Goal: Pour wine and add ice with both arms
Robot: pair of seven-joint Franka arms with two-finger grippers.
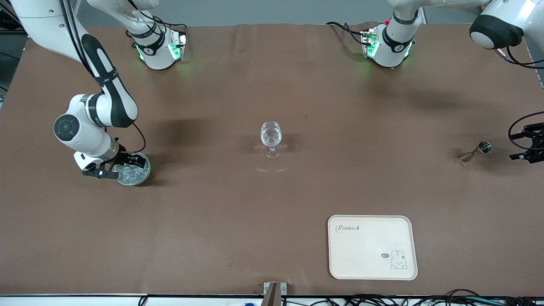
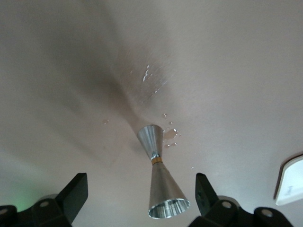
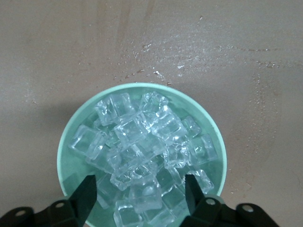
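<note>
Just ice (image 3: 142, 151) between right fingers (image 3: 85, 194)

Bright, even overhead light leaves soft shadows on the brown table (image 1: 212, 221) toward ten o'clock of the glass (image 1: 271, 138), white glints on the ice (image 3: 142, 142), and softly blurred wrist-view foregrounds.
</note>
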